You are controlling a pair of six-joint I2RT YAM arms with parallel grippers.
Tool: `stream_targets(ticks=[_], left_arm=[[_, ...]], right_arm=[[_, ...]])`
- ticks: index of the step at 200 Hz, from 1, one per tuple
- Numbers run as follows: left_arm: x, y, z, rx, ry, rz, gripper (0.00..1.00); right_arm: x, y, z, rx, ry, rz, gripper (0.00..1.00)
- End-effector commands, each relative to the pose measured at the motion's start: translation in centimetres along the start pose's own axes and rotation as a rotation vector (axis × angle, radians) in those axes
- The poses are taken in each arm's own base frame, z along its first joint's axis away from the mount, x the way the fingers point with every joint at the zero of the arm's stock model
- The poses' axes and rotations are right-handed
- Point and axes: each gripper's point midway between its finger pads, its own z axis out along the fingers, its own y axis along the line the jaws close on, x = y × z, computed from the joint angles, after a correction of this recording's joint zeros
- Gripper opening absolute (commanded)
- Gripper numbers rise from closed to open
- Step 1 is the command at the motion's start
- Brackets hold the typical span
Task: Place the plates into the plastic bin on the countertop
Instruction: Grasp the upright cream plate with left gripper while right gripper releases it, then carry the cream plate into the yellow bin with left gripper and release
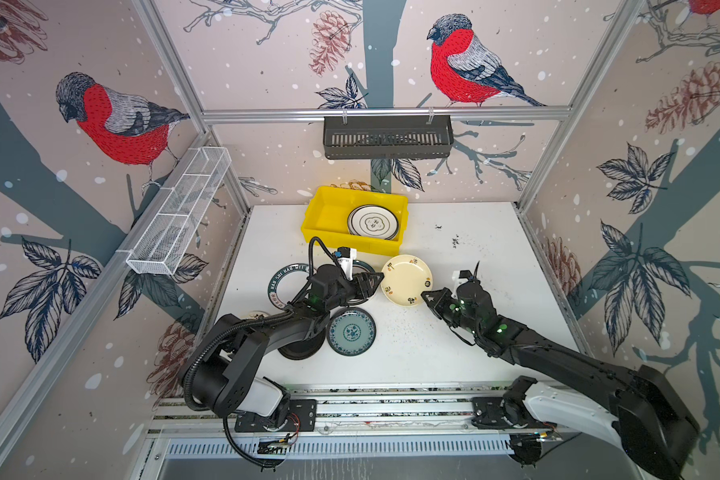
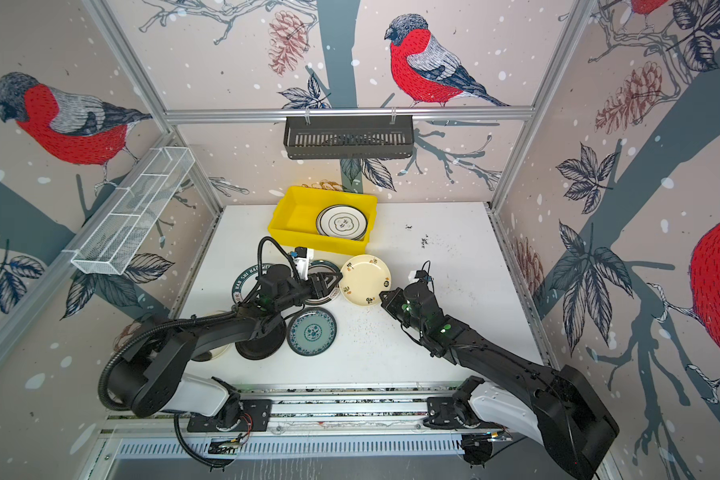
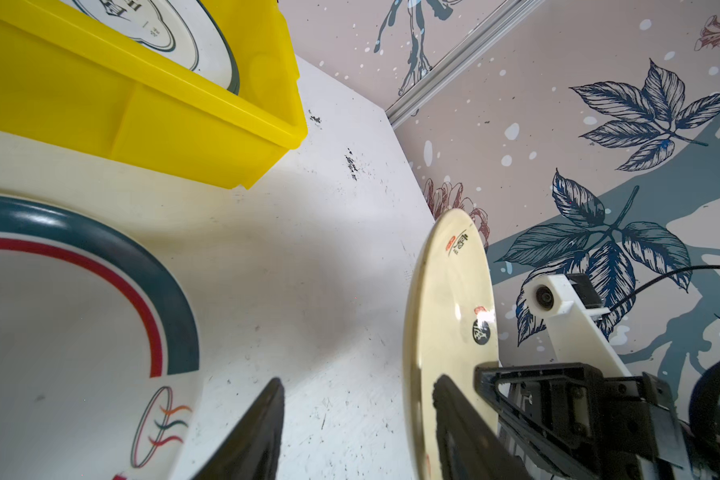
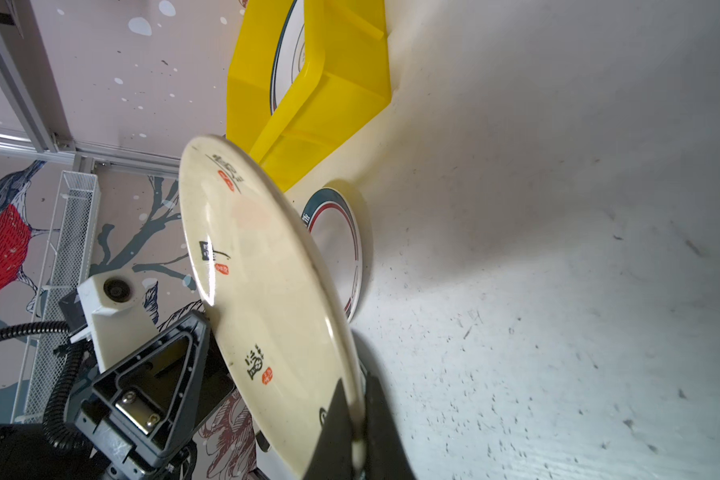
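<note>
White speckled table (image 1: 454, 353), most plates not yet binned. Nearer than the left hand (image 1: 381, 277) lie a blue plate (image 1: 351, 331) and a black plate (image 1: 300, 352). Its jaws stand apart at the cream plate (image 1: 406, 280) (raised, tilted), whose other rim the right hand (image 1: 425, 296) pinches shut. Beyond both, the bin (image 1: 375, 248) holds a white plate (image 1: 373, 222).

"HAO SHI HAO" on the dark-rimmed plate (image 1: 276, 286) — black and red characters on the cream plate (image 1: 406, 280), illegible
</note>
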Motion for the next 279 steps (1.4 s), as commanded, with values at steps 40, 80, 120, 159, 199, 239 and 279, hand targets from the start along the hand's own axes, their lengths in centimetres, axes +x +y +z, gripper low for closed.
stream_targets(ticks=[40,80,120,159,199,239,279], left_arm=[[0.1,-1.4,1.8,0.033,0.023,0.037,0.33],[-0.1,-0.9,1.9,0.004,0.014,0.017,0.01],[-0.9,-0.8,2.1,-0.027,0.000,0.036,0.00],[-4.2,-1.3,2.4,-0.076,-0.084,0.070,0.00],[-8.7,-1.1,3.3,-0.082,-0.192,0.056,0.00],[-14.4,0.5,3.9,-0.096,-0.317,0.068,0.00],[-18.4,3.2,6.2,-0.141,-0.357,0.074,0.00]], right_arm=[[0.3,1.7,0.6,-0.042,0.042,-0.093,0.02],[0.3,1.8,0.5,-0.044,0.042,-0.134,0.27],[0.4,2.0,0.5,-0.059,0.043,-0.182,0.72],[-0.9,1.7,-0.7,-0.036,-0.025,-0.225,0.90],[-3.1,0.6,-2.4,-0.025,-0.096,-0.223,0.92],[-4.5,-0.2,-4.4,-0.060,-0.175,-0.211,0.93],[-4.7,-1.0,-5.4,-0.079,-0.195,-0.196,0.94]])
